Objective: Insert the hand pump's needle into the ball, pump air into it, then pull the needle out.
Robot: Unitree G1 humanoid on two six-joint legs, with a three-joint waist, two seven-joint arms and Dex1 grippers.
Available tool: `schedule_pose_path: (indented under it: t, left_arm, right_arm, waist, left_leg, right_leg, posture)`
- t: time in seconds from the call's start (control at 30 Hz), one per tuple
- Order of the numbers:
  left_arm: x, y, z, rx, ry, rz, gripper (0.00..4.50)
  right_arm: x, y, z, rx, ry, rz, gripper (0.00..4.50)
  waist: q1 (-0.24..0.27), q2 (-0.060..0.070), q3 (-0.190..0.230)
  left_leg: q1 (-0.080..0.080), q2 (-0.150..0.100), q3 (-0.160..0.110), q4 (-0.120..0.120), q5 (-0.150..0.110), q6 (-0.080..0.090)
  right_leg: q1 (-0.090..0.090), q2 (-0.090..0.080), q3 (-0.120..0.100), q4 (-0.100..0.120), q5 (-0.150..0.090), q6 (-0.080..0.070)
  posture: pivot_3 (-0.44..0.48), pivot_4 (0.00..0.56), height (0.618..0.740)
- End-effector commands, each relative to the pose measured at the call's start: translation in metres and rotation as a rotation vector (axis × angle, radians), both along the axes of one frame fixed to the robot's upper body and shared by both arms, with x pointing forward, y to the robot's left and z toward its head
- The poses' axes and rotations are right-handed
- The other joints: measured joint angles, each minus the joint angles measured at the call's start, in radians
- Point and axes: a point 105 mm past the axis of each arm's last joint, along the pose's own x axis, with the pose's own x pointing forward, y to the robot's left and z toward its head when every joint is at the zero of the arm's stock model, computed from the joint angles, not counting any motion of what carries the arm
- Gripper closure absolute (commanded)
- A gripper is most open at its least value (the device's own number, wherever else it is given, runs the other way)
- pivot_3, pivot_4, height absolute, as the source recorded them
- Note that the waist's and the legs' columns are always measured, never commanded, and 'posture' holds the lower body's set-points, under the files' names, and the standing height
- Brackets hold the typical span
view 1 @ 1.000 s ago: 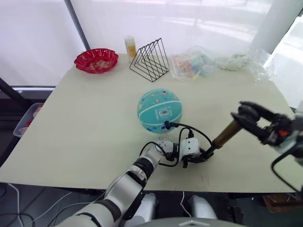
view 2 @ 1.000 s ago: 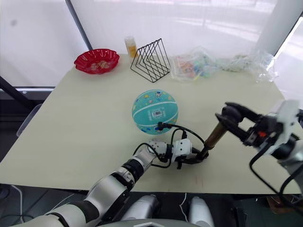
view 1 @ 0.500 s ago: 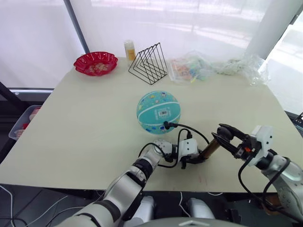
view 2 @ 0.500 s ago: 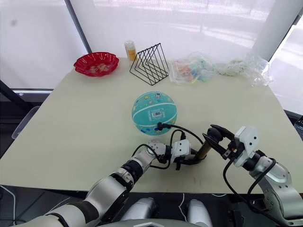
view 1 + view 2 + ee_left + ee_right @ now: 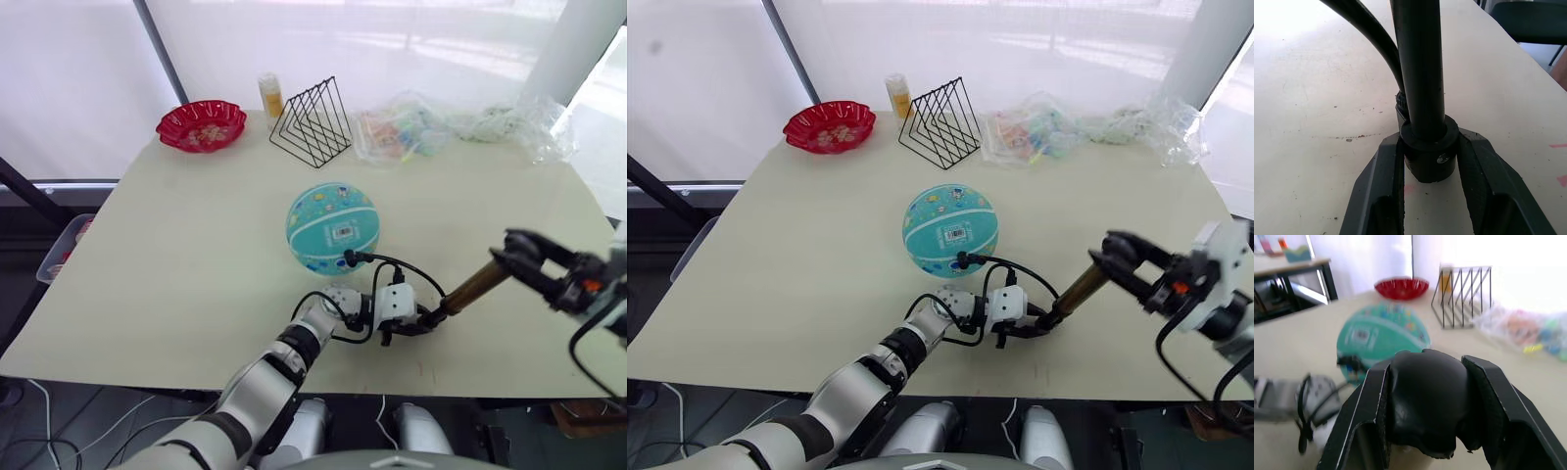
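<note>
**Pumping with the base pinned**

Cream table (image 5: 176, 264) carries the ball (image 5: 332, 228) at its centre, hose fitting at the ball's 5 o'clock; the needle itself is too small to see. The hand pump (image 5: 470, 288) slants toward 2 o'clock. The left gripper (image 5: 1425, 161) clamps its base cap; the right gripper (image 5: 524, 257) grips the handle. Best stroke straight along the barrel, base kept pinned. Near table edge lies close; open room at 3 o'clock.

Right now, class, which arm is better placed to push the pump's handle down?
The right. Its claw grips the handle atop the hand pump, while the left claw clamps the base on the table.
</note>
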Motion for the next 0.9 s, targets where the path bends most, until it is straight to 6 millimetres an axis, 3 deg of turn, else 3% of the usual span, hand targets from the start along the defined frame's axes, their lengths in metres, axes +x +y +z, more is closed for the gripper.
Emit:
schedule_pose_path:
  t: [0.03, 0.13, 0.23, 0.4, 0.5, 0.67, 0.83, 0.9]
  left_arm:
    - [-0.024, 0.036, -0.058, 0.233, 0.141, 0.001, 3.46]
    - [-0.024, 0.036, -0.058, 0.231, 0.141, 0.0, 3.46]
    - [-0.024, 0.036, -0.058, 0.23, 0.143, 0.005, 3.46]
    - [-0.024, 0.036, -0.058, 0.229, 0.143, 0.007, 3.46]
    - [-0.024, 0.035, -0.058, 0.23, 0.141, 0.009, 3.46]
    - [-0.024, 0.034, -0.058, 0.228, 0.138, 0.009, 3.46]
    - [-0.024, 0.035, -0.058, 0.228, 0.141, 0.01, 3.46]
    - [-0.024, 0.035, -0.058, 0.228, 0.143, 0.009, 3.46]
  right_arm:
    - [-0.006, -0.004, 0.04, 0.042, -0.164, -0.048, 2.87]
    - [-0.003, 0.002, 0.008, -0.011, -0.046, -0.036, 2.87]
    - [-0.001, 0.003, -0.054, -0.067, 0.136, -0.04, 2.87]
    - [-0.001, 0.007, -0.126, -0.162, 0.281, -0.038, 2.87]
    - [0.0, 0.013, -0.151, -0.208, 0.318, -0.027, 2.87]
    - [0.004, 0.019, -0.169, -0.192, 0.336, -0.037, 2.87]
    - [0.011, 0.011, -0.126, -0.162, 0.206, -0.064, 2.87]
    - [0.012, 0.006, -0.093, -0.121, 0.123, -0.074, 2.87]
  waist:
    - [0.0, -0.001, 0.0]
    - [0.0, -0.002, 0.0]
    - [-0.001, -0.01, -0.005]
    - [-0.007, -0.022, -0.017]
    - [-0.007, -0.025, -0.022]
    - [-0.005, -0.024, -0.026]
    - [-0.003, -0.022, -0.026]
    - [-0.002, -0.018, -0.022]
  left_leg:
    - [0.0, 0.0, 0.0, 0.0, 0.0, 0.0]
    - [0.0, 0.0, 0.0, 0.0, 0.0, 0.0]
    - [0.001, 0.0, 0.0, 0.0, 0.0, 0.0]
    - [0.006, 0.001, 0.0, 0.0, 0.0, 0.0]
    - [0.008, 0.004, 0.0, -0.001, 0.0, 0.0]
    - [0.011, 0.005, 0.0, -0.002, 0.0, -0.001]
    - [0.011, 0.005, 0.0, -0.002, 0.0, -0.001]
    - [0.01, 0.004, 0.0, -0.001, 0.0, -0.001]
  right_leg:
    - [0.0, 0.0, 0.0, 0.0, 0.0, 0.0]
    - [0.0, 0.0, 0.0, 0.0, 0.0, 0.0]
    - [0.0, 0.0, 0.0, -0.001, 0.0, 0.0]
    - [0.004, 0.002, 0.0, 0.0, -0.001, 0.001]
    - [0.005, 0.004, -0.001, 0.0, -0.002, 0.002]
    - [0.007, 0.006, 0.0, 0.001, -0.001, 0.001]
    - [0.007, 0.006, 0.001, 0.001, 0.0, 0.0]
    - [0.007, 0.005, 0.001, 0.001, 0.0, 0.0]
  posture:
    - [0.0, 0.15, 0.74]
    - [0.0, 0.15, 0.74]
    - [0.0, 0.15, 0.74]
    - [0.0, 0.15, 0.74]
    - [0.0, 0.15, 0.74]
    - [0.0, 0.15, 0.74]
    - [0.0, 0.15, 0.74]
    - [0.0, 0.15, 0.74]
